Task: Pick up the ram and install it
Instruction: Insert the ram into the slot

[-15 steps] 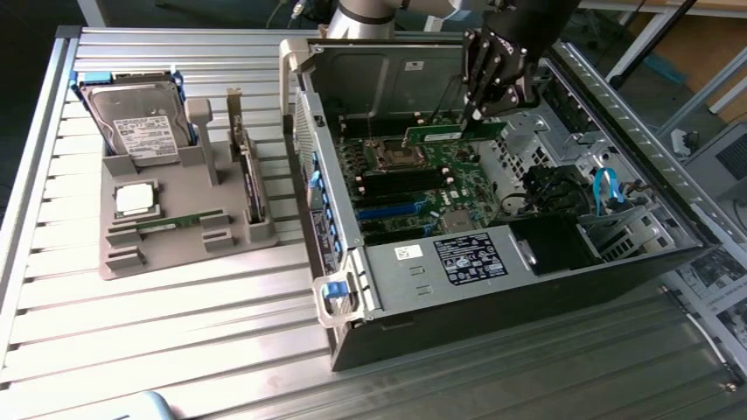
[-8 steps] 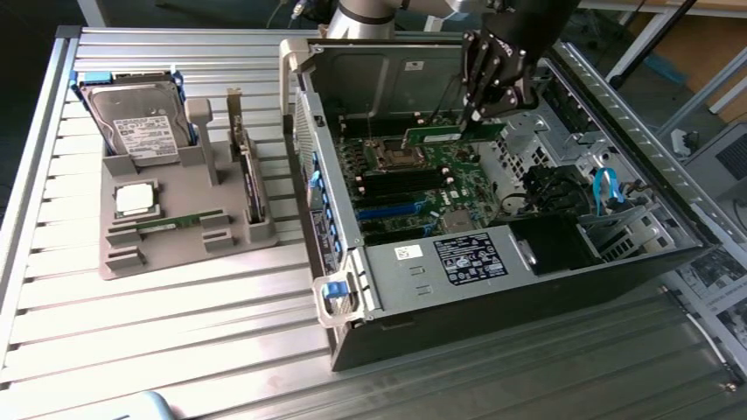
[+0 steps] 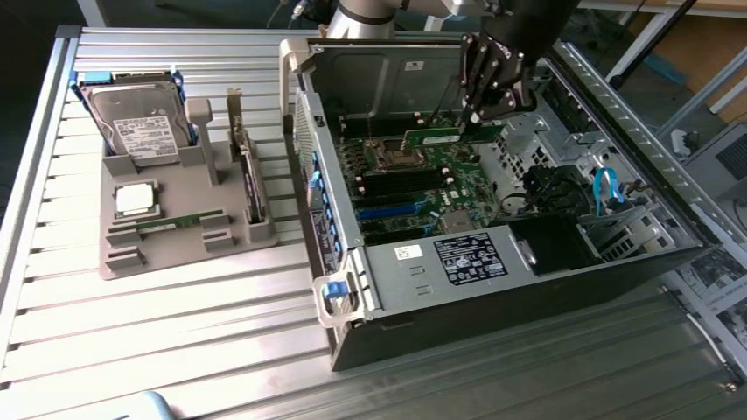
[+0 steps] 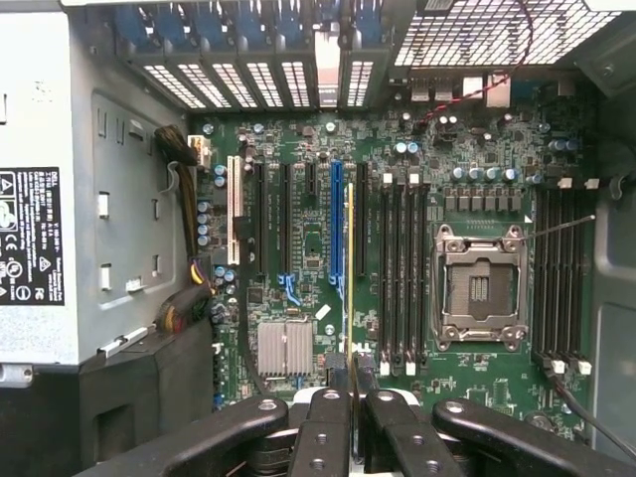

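While gripped edge-on, ram [image 4: 349, 273] above motherboard [image 4: 417, 298]

Work surface: ribbed aluminium table [image 3: 175, 332], evenly lit. Beyond the gripper, a tan floor or board [image 3: 701, 44], possibly wooden, behind dark struts.

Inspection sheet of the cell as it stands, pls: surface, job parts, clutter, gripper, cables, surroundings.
Surface: slatted metal table carrying a grey holder and an open PC case.
Job's things: ram held edge-on over the motherboard inside the case; twin ram lies in the holder.
Clutter: hard drive, processor and upright card on the holder.
Grippers: gripper shut on the ram.
Cables: blue cable in the case; red wire above the board.
Surroundings: metal rail beside the case, at the exterior view's right.
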You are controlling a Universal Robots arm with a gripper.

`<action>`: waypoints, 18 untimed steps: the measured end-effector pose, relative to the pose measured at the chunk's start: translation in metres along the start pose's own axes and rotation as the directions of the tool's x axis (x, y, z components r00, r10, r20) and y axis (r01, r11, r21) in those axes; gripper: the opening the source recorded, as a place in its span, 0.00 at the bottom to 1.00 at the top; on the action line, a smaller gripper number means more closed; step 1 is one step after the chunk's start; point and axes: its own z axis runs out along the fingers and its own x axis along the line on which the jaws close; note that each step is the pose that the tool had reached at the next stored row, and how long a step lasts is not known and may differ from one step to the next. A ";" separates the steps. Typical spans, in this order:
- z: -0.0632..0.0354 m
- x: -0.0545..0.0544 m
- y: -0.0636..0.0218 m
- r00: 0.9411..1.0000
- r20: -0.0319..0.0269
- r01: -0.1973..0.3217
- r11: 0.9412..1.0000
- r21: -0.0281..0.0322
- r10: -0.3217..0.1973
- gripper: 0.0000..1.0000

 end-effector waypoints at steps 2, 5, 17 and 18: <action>0.0010 0.000 0.0000 1.000 0.000 0.000 1.000 0.000 0.000 0.13; 0.0021 0.000 0.0000 1.000 -0.001 0.000 1.000 0.000 0.000 0.13; 0.0062 -0.002 -0.0001 1.000 -0.003 0.000 1.000 0.000 0.000 0.13; 0.0066 -0.002 -0.0001 1.000 -0.003 0.000 1.000 0.000 0.000 0.13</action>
